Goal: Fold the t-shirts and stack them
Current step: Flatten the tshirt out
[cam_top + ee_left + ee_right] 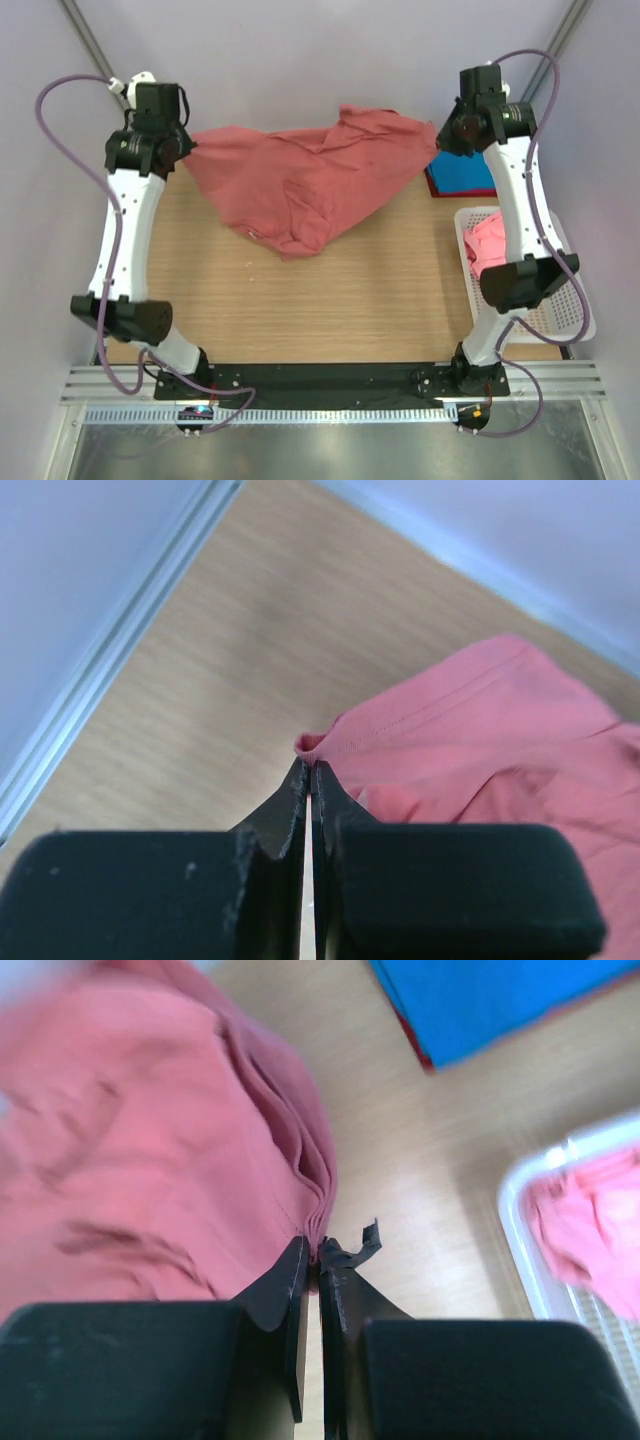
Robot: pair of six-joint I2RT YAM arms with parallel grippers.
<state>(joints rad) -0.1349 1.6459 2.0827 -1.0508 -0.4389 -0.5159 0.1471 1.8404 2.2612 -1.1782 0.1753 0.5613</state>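
A red t-shirt (310, 180) hangs stretched between my two grippers above the far part of the wooden table (350, 300), its middle sagging onto the wood. My left gripper (186, 146) is shut on the shirt's left edge; the left wrist view shows the hem (330, 742) pinched at the fingertips (310, 770). My right gripper (440, 135) is shut on the shirt's right edge; the right wrist view shows bunched cloth (300, 1160) at the tips (316, 1250). A folded blue shirt (462, 176) lies at the far right.
A white basket (575, 300) at the right edge holds a crumpled pink shirt (490, 245); it also shows in the right wrist view (590, 1220). Grey walls close in behind and on both sides. A strip of torn pad sticks out from my right fingertip (358, 1247).
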